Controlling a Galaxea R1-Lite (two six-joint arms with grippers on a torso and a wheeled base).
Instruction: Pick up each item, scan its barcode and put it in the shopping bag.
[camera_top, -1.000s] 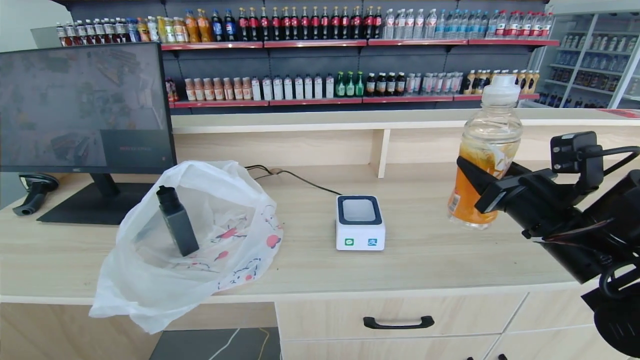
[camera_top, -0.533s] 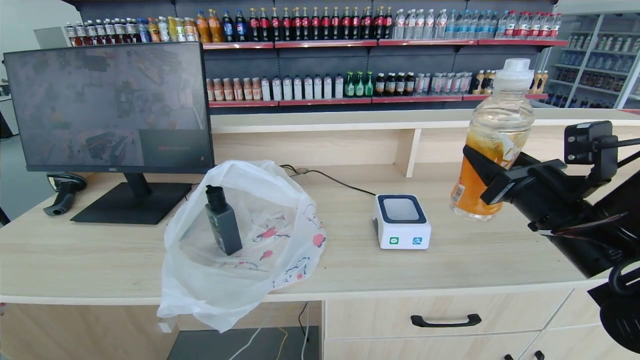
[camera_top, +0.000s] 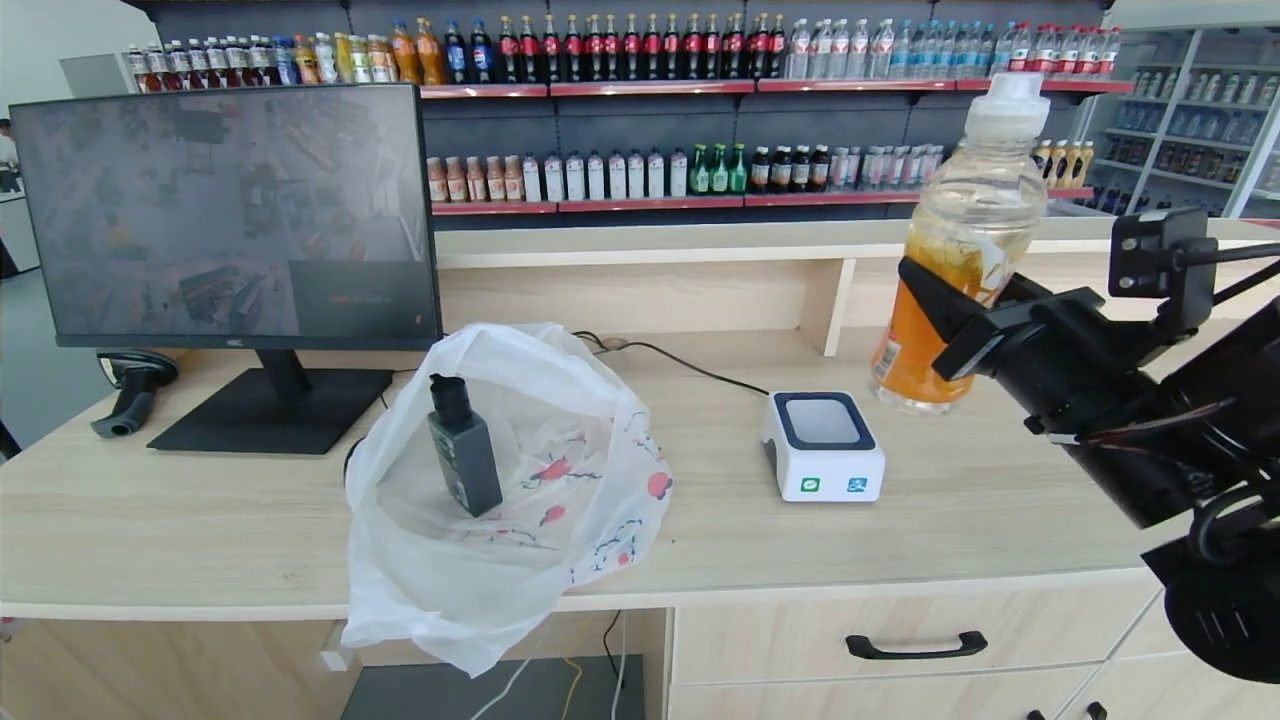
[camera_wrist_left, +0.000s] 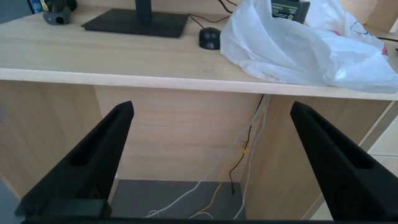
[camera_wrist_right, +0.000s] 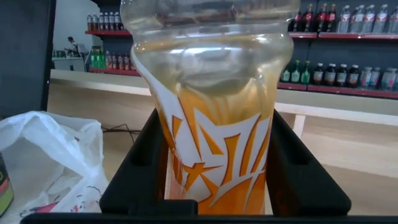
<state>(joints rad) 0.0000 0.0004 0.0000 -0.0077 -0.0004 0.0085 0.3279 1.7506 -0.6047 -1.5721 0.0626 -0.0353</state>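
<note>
Gripped the orange drink bottle (camera_top: 915, 365) at mid-body with the right gripper (camera_top: 955, 300), fingers pressed against opposite sides of the label. Held it upright in the air over the counter (camera_top: 950, 510), white cap on top, orange liquid filling the lower part and the upper part clear. Placed it up and to the right of the white scanner box (camera_top: 823, 445), apart from it. From the right wrist, saw the same bottle (camera_wrist_right: 217, 143) close up, wedged between the black fingers of the gripper (camera_wrist_right: 214, 186).

Held the left gripper (camera_wrist_left: 211, 162) in front of the counter, a little above the height of its top, fingers spread wide apart and gripping nothing.

Found the shopping bag (camera_top: 600, 440) lying open on the counter, left of the scanner box and draped over the front edge, with a dark bottle (camera_top: 465, 460) standing slightly tilted inside. Behind the bag, noted a monitor (camera_top: 225, 215), a handheld scanner (camera_top: 130, 385) beside its stand, and a mouse (camera_wrist_left: 209, 38) just beside the bag.
</note>
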